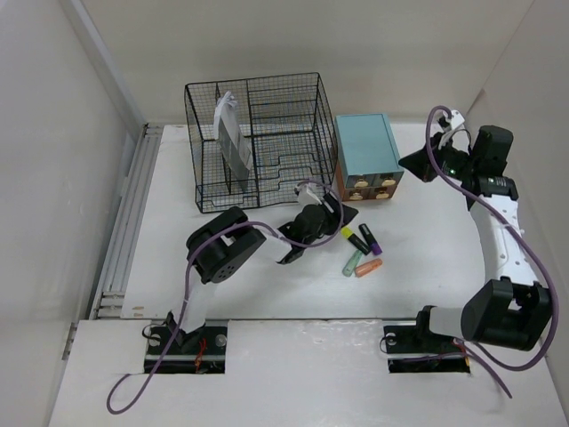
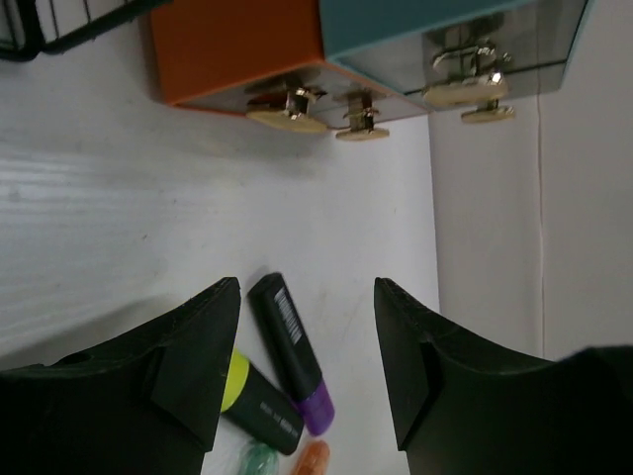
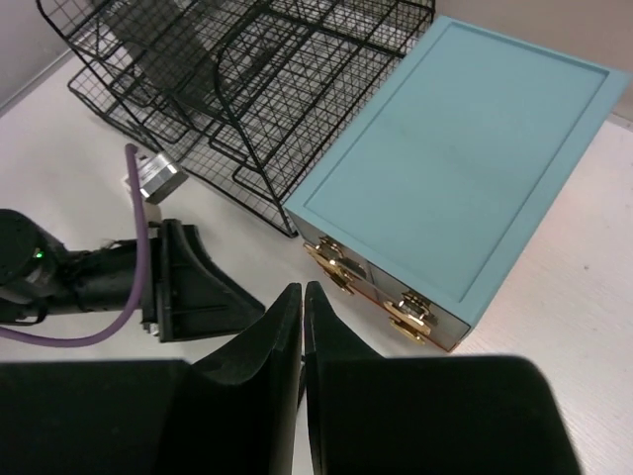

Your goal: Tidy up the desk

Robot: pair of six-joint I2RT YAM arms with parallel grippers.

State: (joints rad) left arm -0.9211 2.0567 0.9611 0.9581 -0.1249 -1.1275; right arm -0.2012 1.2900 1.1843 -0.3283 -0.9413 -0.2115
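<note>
The white desk (image 1: 427, 258) carries several highlighters in a loose cluster at its centre. A black one with a purple cap (image 2: 292, 351) and a black one with a yellow cap (image 2: 252, 401) lie side by side, with a green one (image 2: 259, 460) and an orange one (image 2: 312, 458) next to them. My left gripper (image 1: 322, 236) hovers just left of the cluster (image 1: 360, 249), open (image 2: 307, 297), with nothing between its fingers. My right gripper (image 1: 411, 163) hangs right of the teal drawer box (image 1: 366, 151). It is shut (image 3: 302, 292) and holds nothing.
A black wire-mesh organizer (image 1: 258, 133) stands at the back with a grey flat item (image 1: 231, 138) upright in it. The teal drawer box (image 3: 465, 148) has gold handles (image 3: 406, 317) facing the near side. A grey rail (image 1: 129, 222) runs along the left edge.
</note>
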